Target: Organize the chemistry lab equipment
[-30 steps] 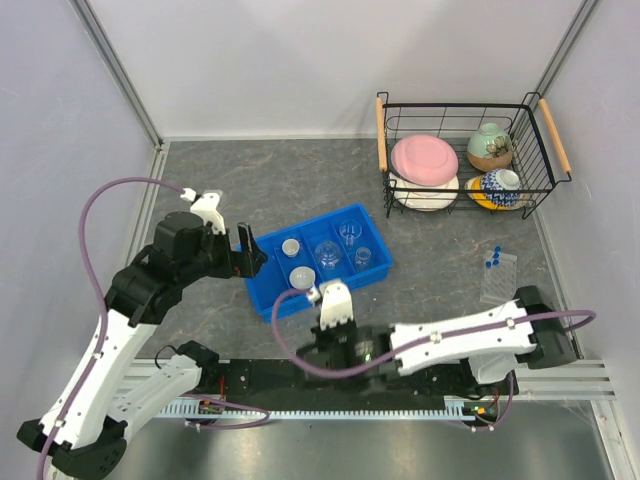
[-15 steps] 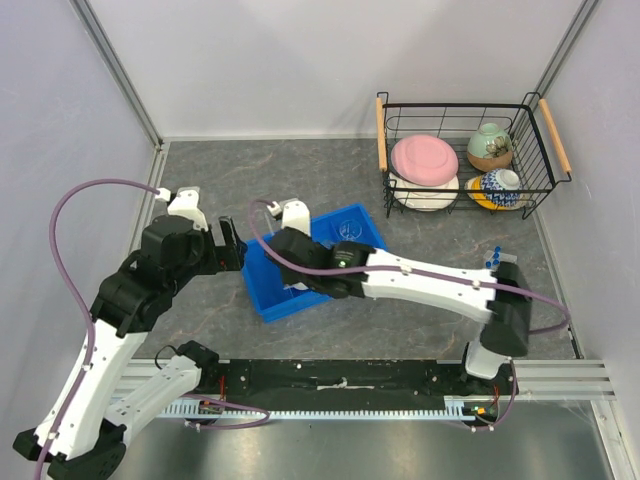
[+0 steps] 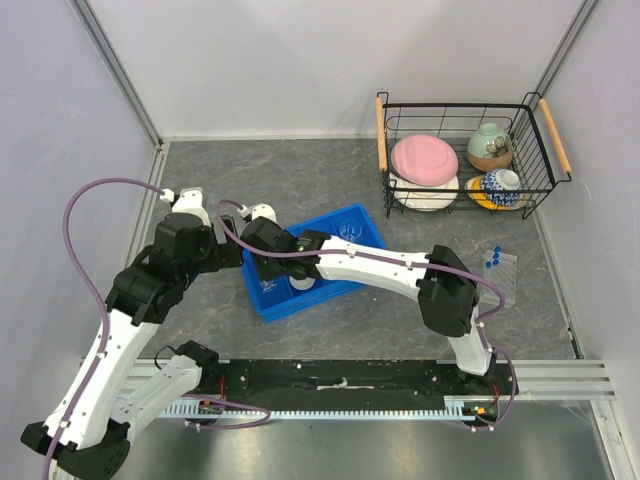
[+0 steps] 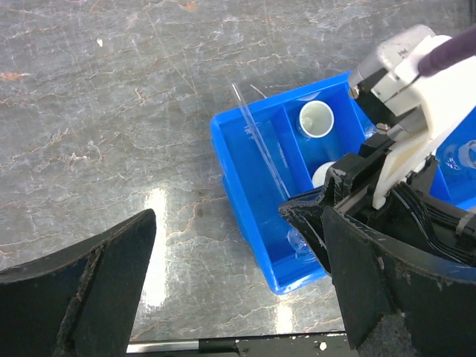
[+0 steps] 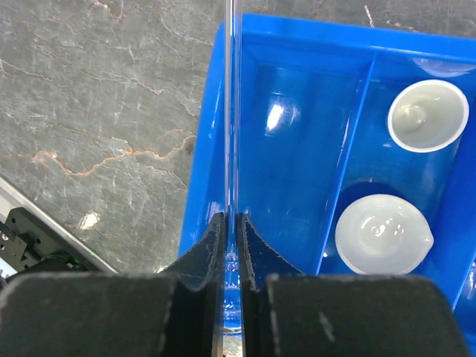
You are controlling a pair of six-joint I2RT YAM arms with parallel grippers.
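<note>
Fingers of the left arm [image 4: 97,275] stand wide apart, holding nothing, above the grey marbled counter [image 3: 300,170] just beside the left end of the blue plastic divided tray [image 3: 318,293].

Over that same end of the tray, the right arm's fingers [image 5: 201,256] are drawn narrow and pinch a thin clear glass strip [image 5: 232,111]. Whether it is a rod or a slide cannot be told. The strip reaches out along the tray's left wall, above its leftmost compartment, and whether its far end touches the tray floor cannot be told.

Two small white round dishes [image 5: 430,116] [image 5: 383,235] sit in the next compartment to the right, one behind the other. A clear glass beaker [image 3: 349,232] stands near the tray's far right corner.

Well to the right of the tray, a clear plastic rack [image 3: 499,282] with blue-capped tubes [image 3: 492,260] lies on the counter. Beyond the tray's right end, a black wire basket [image 3: 381,135] holds a pink plate [image 3: 424,158] and patterned ceramic bowls [image 3: 490,146].
</note>
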